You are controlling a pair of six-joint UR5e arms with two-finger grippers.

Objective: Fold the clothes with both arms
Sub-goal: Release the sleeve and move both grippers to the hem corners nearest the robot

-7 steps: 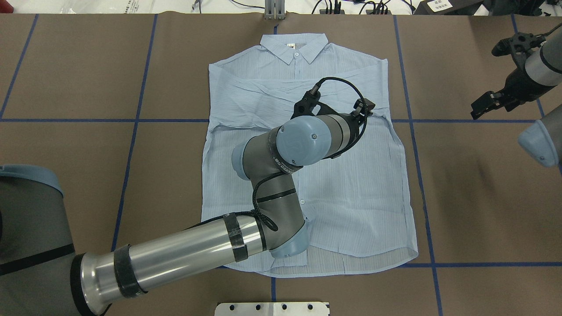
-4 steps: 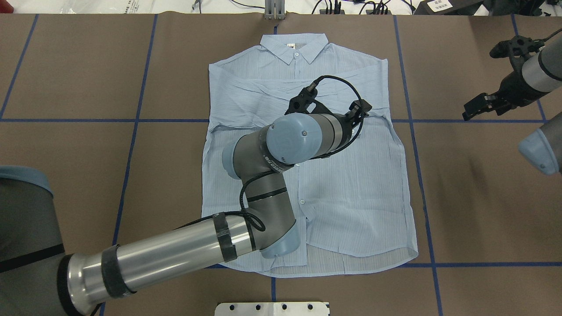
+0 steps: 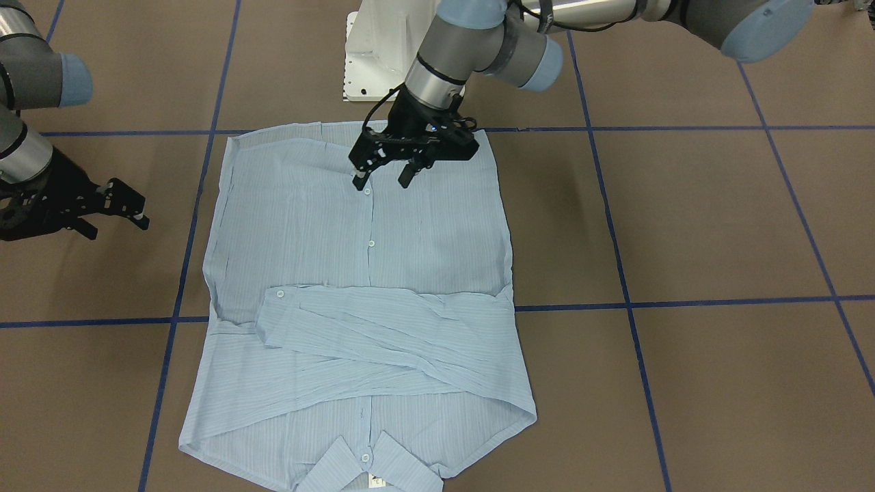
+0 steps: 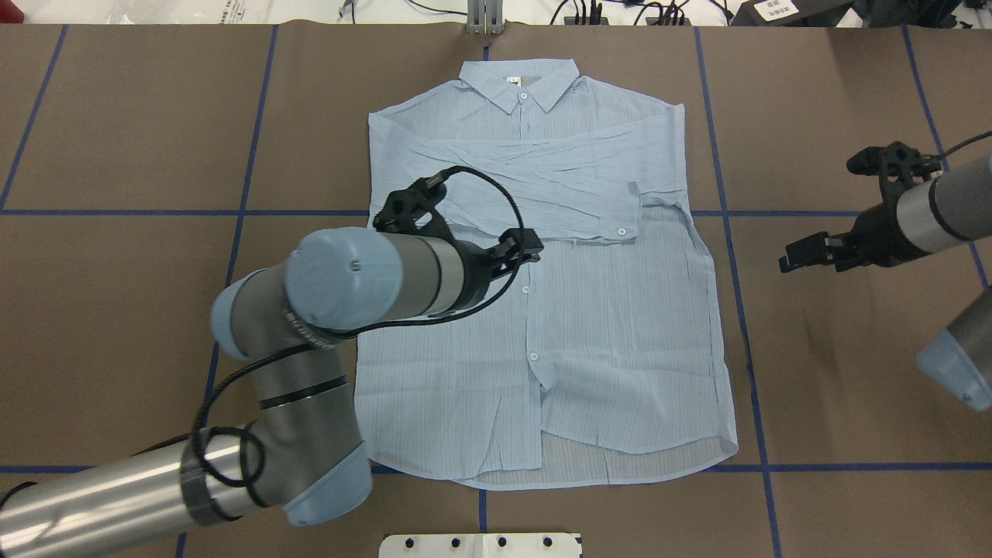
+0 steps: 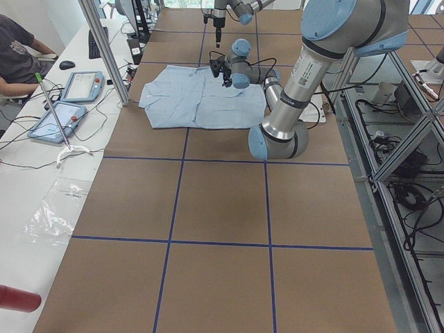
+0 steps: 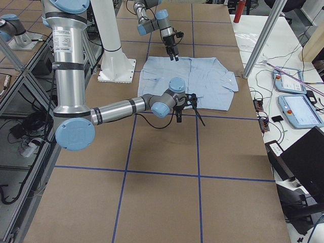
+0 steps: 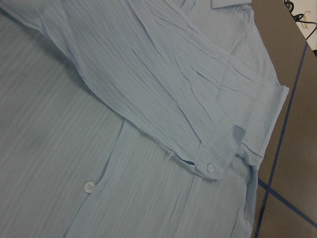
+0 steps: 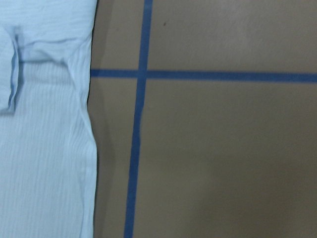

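The light-blue striped shirt (image 4: 620, 333) lies flat and face up on the table, collar at the far side, hem toward the robot. Both sleeves are folded across the chest, and the top one ends in a buttoned cuff (image 4: 622, 225), which also shows in the left wrist view (image 7: 218, 158). My left gripper (image 3: 381, 182) is open and empty, hovering well above the button placket near the hem. In the overhead view it shows past the wrist (image 4: 372, 275). My right gripper (image 4: 808, 256) is open and empty, above bare table to the right of the shirt (image 3: 424, 232).
The brown table cover carries a grid of blue tape lines (image 4: 736, 310). The white pedestal base (image 3: 372, 55) stands just behind the hem. A side table with tablets (image 5: 83, 87) and a seated person lie beyond the collar end.
My left arm has drawn back from the chest toward the robot's left, uncovering the folded sleeve and cuff. My right gripper has moved nearer the robot and toward the shirt's edge.
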